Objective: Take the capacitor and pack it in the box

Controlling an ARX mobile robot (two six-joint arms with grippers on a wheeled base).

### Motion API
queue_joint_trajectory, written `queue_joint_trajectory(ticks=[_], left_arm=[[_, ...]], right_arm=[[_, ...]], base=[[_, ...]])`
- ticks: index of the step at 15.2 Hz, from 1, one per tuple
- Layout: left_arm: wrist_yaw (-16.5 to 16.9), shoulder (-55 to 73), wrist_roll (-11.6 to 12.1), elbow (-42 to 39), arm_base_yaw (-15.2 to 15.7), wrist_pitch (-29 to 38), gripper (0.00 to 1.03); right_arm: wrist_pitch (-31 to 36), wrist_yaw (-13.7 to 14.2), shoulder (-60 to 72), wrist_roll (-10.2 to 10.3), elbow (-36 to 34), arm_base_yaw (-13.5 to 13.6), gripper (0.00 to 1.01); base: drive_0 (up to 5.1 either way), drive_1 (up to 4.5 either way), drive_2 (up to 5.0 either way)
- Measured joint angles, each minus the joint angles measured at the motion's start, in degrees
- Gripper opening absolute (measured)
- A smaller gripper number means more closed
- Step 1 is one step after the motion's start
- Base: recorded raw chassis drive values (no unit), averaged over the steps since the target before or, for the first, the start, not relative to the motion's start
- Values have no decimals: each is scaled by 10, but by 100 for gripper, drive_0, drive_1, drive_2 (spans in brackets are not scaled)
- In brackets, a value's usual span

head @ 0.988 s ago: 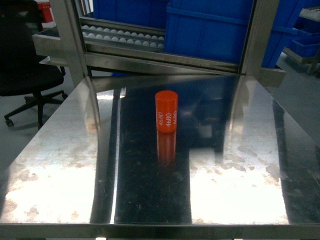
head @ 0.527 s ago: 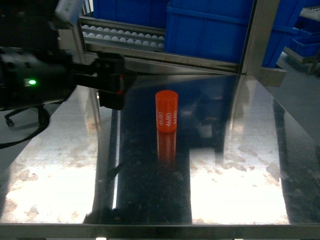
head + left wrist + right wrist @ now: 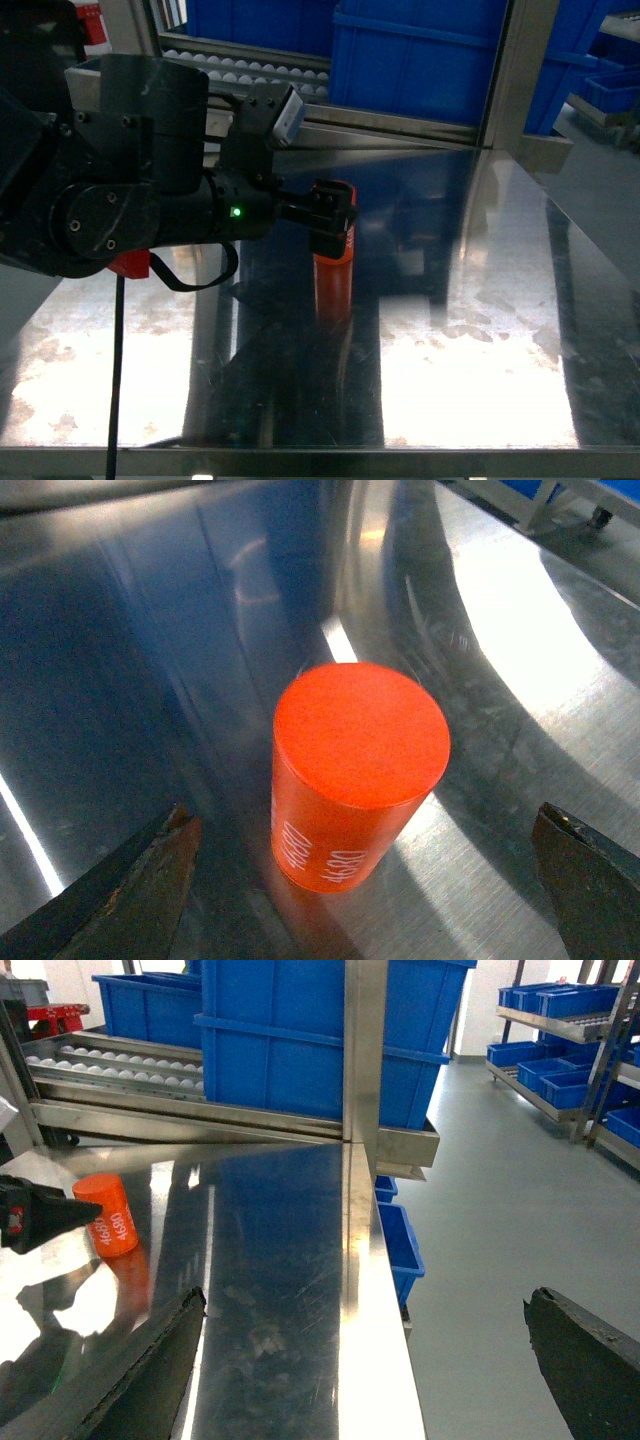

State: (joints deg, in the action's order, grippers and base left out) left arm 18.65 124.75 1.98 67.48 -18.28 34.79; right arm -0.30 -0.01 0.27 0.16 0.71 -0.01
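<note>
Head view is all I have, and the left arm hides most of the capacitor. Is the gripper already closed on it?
Observer: No. In the left wrist view the left gripper is open: its fingers stand wide on both sides of the capacitor, and neither touches it.
Operator: Is the capacitor upright?
Observer: Yes. It stands on the table with its flat top up and "4680" printed in white on its side.
Operator: Where is the right gripper? I cannot see it.
Observer: The right wrist view shows the right gripper open and empty, near the table's right edge, well apart from the capacitor.
</note>
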Motion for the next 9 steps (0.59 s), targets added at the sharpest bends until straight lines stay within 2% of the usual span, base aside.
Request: queue_joint_trajectory(ticks=[3, 5, 6, 9], left_arm=[[13, 64, -5, 54, -4, -21, 98], [3, 100, -11, 92, -4, -22, 98], [0, 121, -21, 111, -4, 4, 98], [-1, 138, -34, 129, -4, 23, 98]], right_arm=[[0, 0, 0, 0, 0, 0, 98], [0, 0, 0, 0, 0, 0, 98], [0, 0, 0, 0, 0, 0, 98], [0, 0, 0, 0, 0, 0, 98]], base=[[0, 0, 0], [0, 0, 0], [0, 0, 0], [0, 0, 0]])
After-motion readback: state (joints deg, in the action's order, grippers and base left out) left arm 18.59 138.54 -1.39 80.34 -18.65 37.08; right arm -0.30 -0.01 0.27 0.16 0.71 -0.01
